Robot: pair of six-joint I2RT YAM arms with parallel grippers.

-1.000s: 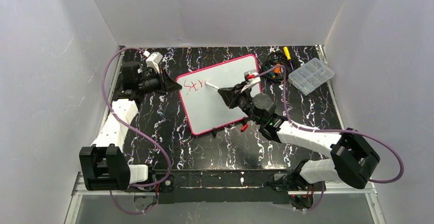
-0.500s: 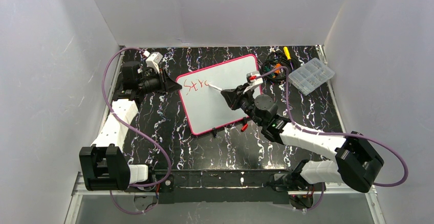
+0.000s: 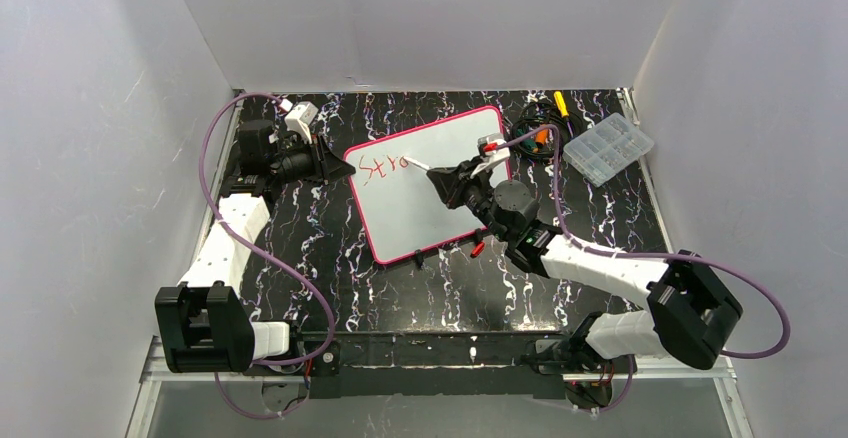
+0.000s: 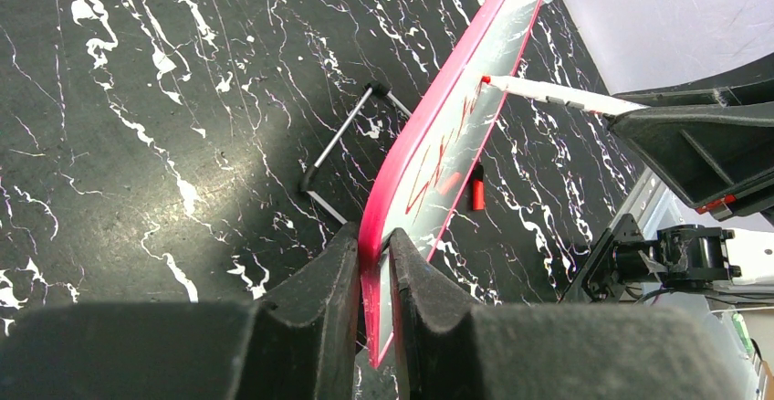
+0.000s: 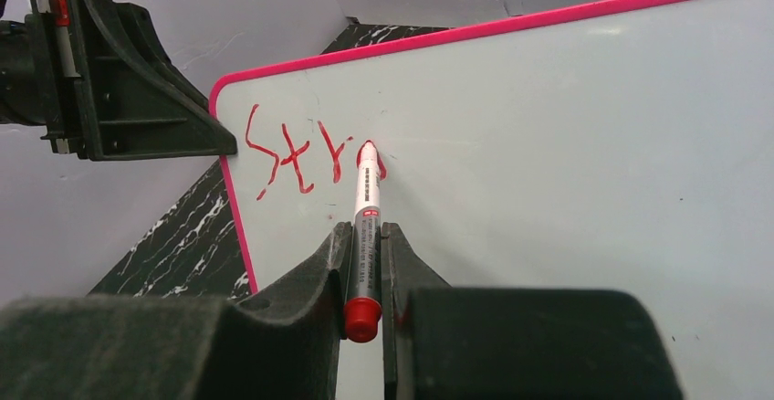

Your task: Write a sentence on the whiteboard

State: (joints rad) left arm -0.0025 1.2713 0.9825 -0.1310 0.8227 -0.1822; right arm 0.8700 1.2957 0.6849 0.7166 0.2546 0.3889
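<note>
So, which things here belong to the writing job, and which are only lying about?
In use: whiteboard, clamped by left gripper; red marker in right gripper; red letters.
Lying about: clear compartment box, yellow-handled tool, cable bundle.

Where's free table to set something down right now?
Bare table between the near edge of the whiteboard and the left arm; also between the right arm and the compartment box. Crowded: back right, cables beside the box.
</note>
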